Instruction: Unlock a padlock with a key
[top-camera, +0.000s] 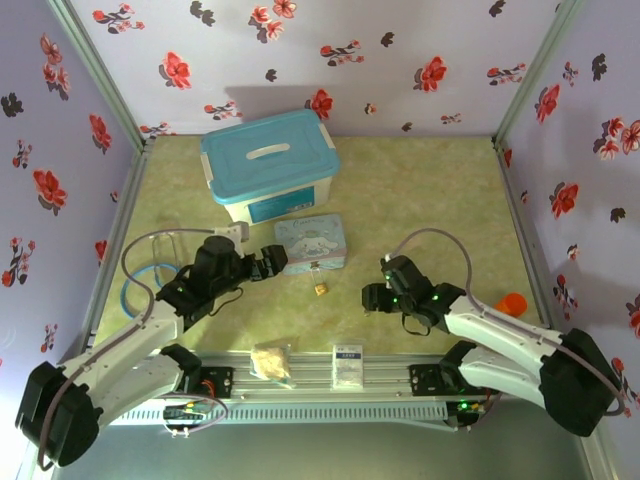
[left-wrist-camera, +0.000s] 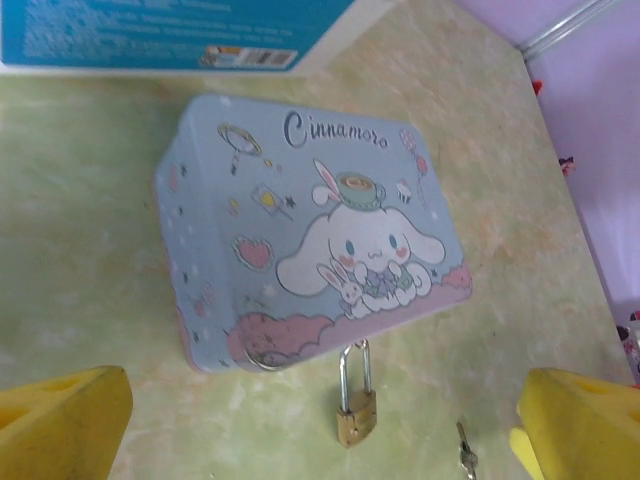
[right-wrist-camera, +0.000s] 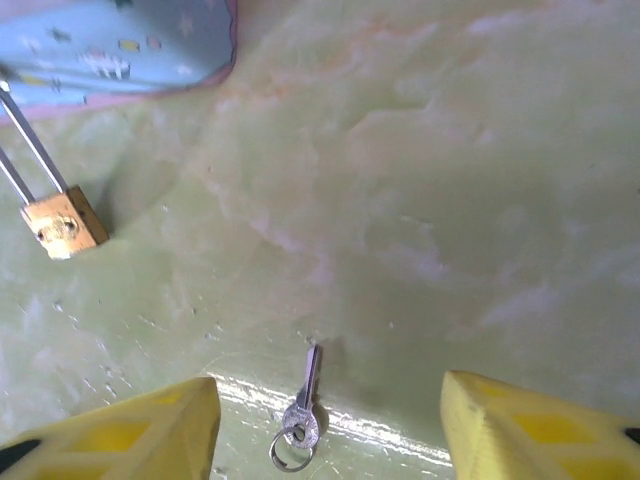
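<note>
On the bench (top-camera: 420, 190), a blue-lidded box (top-camera: 270, 160) stands at 12 o'clock of the cartoon tin (top-camera: 312, 243). The left jaws gape wide and empty at the tin's 9 o'clock; the right jaws are about half open and closing. The padlock (left-wrist-camera: 356, 415) lies at the tin's 6 o'clock, shackle touching its edge. The key (right-wrist-camera: 303, 415) lies at the padlock's 4 o'clock, between the right jaws, untouched.

overhead looks down; both close wrist views share the padlock (left-wrist-camera: 356, 418).
</note>
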